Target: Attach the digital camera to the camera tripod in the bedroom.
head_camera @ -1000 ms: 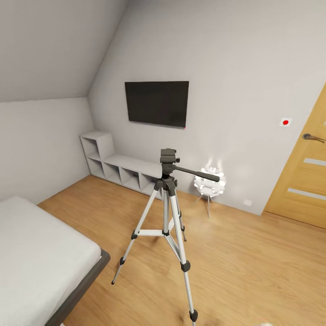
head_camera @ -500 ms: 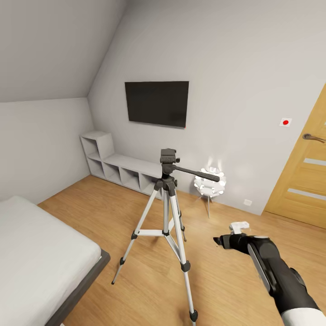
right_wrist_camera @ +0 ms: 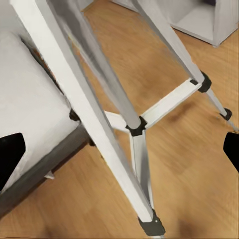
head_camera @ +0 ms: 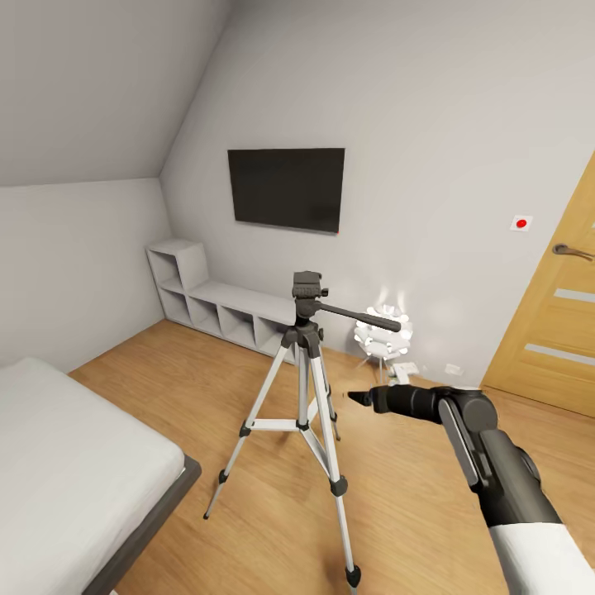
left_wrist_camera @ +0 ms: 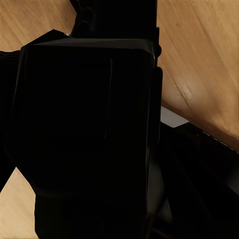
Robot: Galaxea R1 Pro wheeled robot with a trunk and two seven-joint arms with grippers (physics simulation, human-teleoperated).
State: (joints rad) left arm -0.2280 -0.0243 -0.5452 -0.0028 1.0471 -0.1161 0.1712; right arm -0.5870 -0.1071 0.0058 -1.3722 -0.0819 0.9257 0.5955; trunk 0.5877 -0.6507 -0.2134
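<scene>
The camera tripod [head_camera: 302,388] stands on the wood floor in the middle of the bedroom, its black pan head [head_camera: 307,291] bare, with the long handle pointing right. My right gripper [head_camera: 357,398] hangs at mid-leg height just right of the tripod, apart from it. In the right wrist view this gripper [right_wrist_camera: 121,152] is open, fingertips [right_wrist_camera: 10,154] at the picture's edges, with the silver legs and centre brace [right_wrist_camera: 135,125] ahead. A black boxy body, apparently the digital camera [left_wrist_camera: 84,114], sits close against the left wrist view, with my left gripper [left_wrist_camera: 89,159] seemingly shut on it; details are too dark.
A white bed [head_camera: 66,463] lies at the left, close to one tripod leg. Along the far wall are a white cube shelf [head_camera: 215,302], a wall TV [head_camera: 286,188] and a small ball lamp [head_camera: 383,335]. An oak door [head_camera: 554,330] is at the right.
My right arm has come up from the lower right and reached forward and left toward the tripod. The tripod and the view have not moved.
</scene>
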